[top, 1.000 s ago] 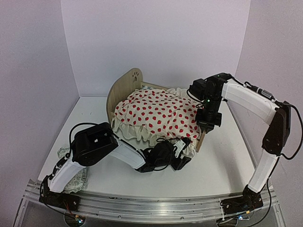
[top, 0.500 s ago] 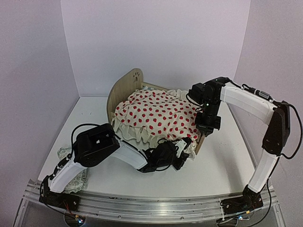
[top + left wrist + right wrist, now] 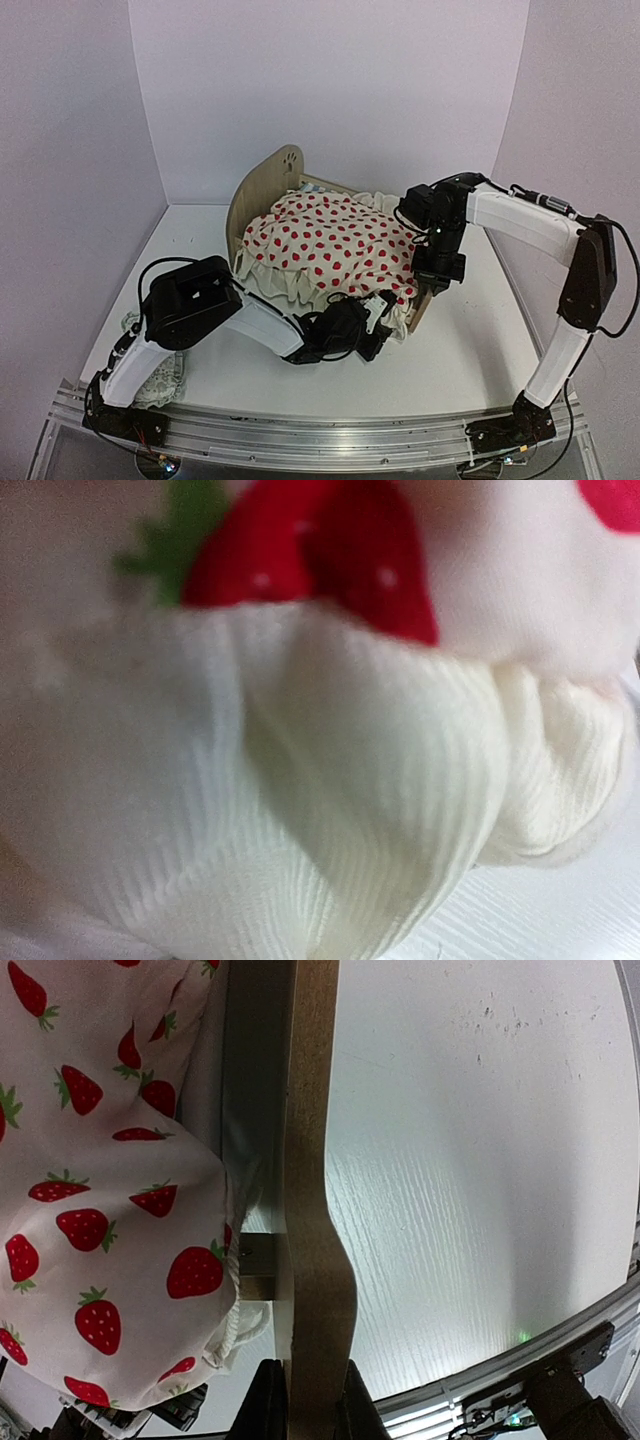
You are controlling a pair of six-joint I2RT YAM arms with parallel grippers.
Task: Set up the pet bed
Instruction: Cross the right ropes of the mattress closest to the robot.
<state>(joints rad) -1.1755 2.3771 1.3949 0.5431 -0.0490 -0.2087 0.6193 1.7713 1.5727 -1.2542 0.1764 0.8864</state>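
The pet bed (image 3: 240, 220) sits mid-tabletop (image 3: 460, 350), its paw-print headboard (image 3: 275, 170) at the far left, draped in a strawberry-print blanket (image 3: 330, 240). The right pincer (image 3: 436, 285) pinches the plywood footboard (image 3: 312, 1160) edge between its fingers. The left pincer (image 3: 380, 318), pressed together, nips the blanket's ruffled hem at the near corner

Pet bed (image 3: 262, 185): centre of bench (image 3: 450, 350), headboard toward upper left of frame, footboard toward lower right.
Blanket (image 3: 330, 240): on the bed, draped over its lower side.
Pillow (image 3: 168, 380): on bench, lower left, well apart from bed.
Left hand (image 3: 372, 322): at blanket's lower edge.
Right hand (image 3: 312, 1405): astride footboard.
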